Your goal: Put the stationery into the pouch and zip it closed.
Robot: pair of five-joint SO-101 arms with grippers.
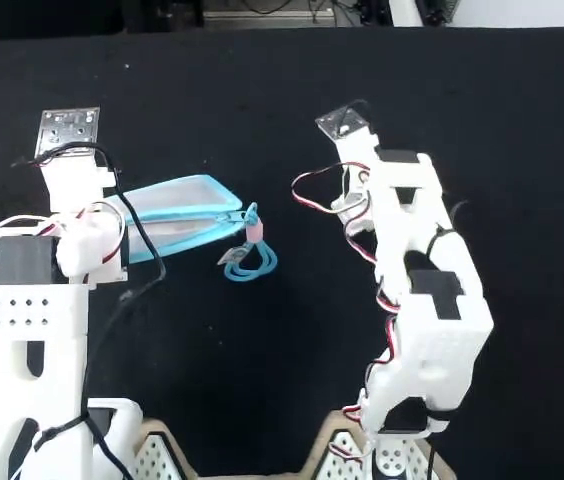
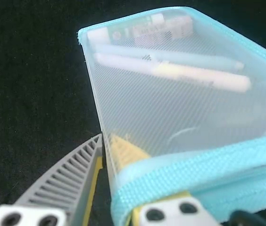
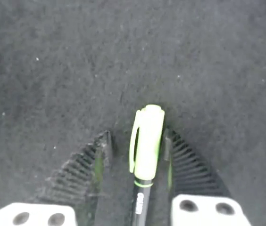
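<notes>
Two white arms stand side by side on the black table (image 1: 262, 400). From above, the left arm (image 1: 62, 250) leans over one end of the pale blue mesh pouch (image 1: 182, 212), so that end of the pouch disappears beneath the arm's head. The rest of the pouch stretches away from it towards the right arm (image 1: 422, 260). At the far end sit a pink zip pull (image 1: 255, 232) and a blue loop strap (image 1: 252, 262), which lie well short of that second arm.

From the left wrist, the left pincer (image 2: 107, 141) is pinching the pouch by its edge. The grey finger (image 2: 71, 181) lies outside the mesh, and the yellow pad of the other finger shows through the mesh from the far side, so the wall is caught between them. The pouch fans out straight ahead of the tips. Inside it, two pens (image 2: 180, 70) lie side by side near the far teal seam, with smaller pieces beyond them at the corner.

From the right wrist, the right pincer (image 3: 137, 136) is spread, with a black marker (image 3: 146, 141) with a green cap lying between its fingers, along their length. The cap reaches just past the tips. One finger (image 3: 185, 165) is right against the marker, and the other stands a little clear of it.
</notes>
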